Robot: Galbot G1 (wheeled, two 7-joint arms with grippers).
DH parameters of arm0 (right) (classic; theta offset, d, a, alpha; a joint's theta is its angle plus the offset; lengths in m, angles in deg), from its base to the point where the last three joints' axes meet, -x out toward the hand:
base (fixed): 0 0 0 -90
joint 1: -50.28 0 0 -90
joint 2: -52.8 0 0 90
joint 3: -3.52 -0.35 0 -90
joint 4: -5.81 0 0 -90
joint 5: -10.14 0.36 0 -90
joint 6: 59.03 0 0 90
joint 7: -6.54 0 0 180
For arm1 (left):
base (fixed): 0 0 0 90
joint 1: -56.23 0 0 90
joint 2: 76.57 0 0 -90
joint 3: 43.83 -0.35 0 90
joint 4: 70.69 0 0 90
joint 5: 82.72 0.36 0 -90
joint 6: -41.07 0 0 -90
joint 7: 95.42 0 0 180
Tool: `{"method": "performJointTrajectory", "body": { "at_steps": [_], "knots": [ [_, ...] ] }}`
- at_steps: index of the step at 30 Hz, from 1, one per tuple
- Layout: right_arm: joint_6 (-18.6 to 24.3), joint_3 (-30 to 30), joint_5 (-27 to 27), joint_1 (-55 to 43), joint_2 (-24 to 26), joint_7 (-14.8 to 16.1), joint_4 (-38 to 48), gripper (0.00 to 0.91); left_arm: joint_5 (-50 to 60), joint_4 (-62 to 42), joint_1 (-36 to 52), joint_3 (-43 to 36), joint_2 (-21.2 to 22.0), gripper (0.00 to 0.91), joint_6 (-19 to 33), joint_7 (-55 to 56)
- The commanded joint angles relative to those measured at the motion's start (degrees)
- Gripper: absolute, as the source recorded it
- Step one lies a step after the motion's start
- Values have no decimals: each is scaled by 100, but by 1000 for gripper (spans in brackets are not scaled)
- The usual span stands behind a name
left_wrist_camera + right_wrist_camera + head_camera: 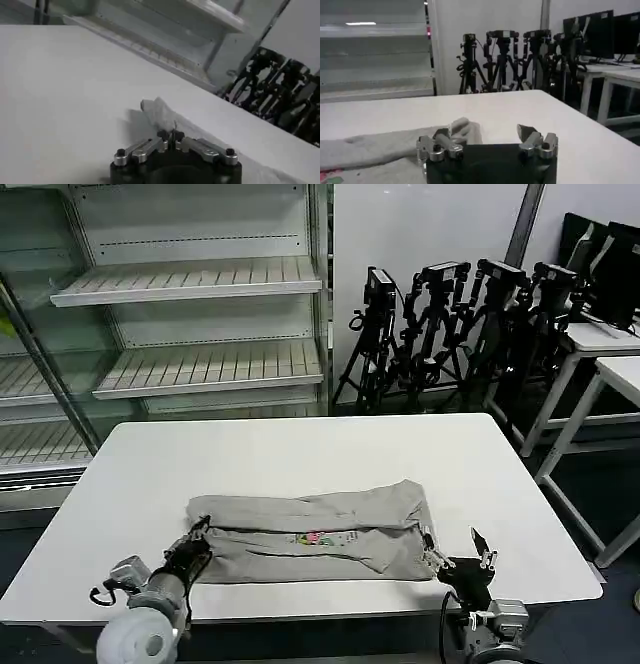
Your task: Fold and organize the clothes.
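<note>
White table (300, 454) has the grey T-shirt (310, 529) half folded near the front edge, soft and floppy so grab its corners: left gripper (193, 546) pinches the shirt's edge, right gripper (458, 556) spread wide beside it.

Head cam looks down over table (300, 454); both wrist cams sit low, near its surface, sharing T-shirt (310, 529).

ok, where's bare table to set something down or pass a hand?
Free: the broad strip of table between the T-shirt and the far edge by the shelves, plus both side margins. Crowded: the near edge, where the left gripper sits shut at the shirt's left end and the right gripper, open, at its right.
</note>
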Motion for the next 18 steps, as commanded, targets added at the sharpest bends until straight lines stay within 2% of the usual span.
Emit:
{"method": "performJointTrajectory", "body": {
  "at_steps": [1,6,10,14,18],
  "knots": [
    [1,9,10,-19,-4,4,16,907,-1076,-57,-103,1402,-557,40,-93,-77],
    [-6,5,39,-50,19,3,9,907,-1576,-383,-41,2049,-1009,40,-252,-150],
    [-15,-1,44,-55,35,2,23,907,-1944,-280,49,2202,-1168,40,-329,-107],
    [-31,23,34,-54,23,-4,42,907,-2554,359,92,1828,-977,40,-477,27],
    [-46,22,23,-33,21,-7,47,907,-3477,832,193,1269,-540,40,-602,234]
  ]
}}
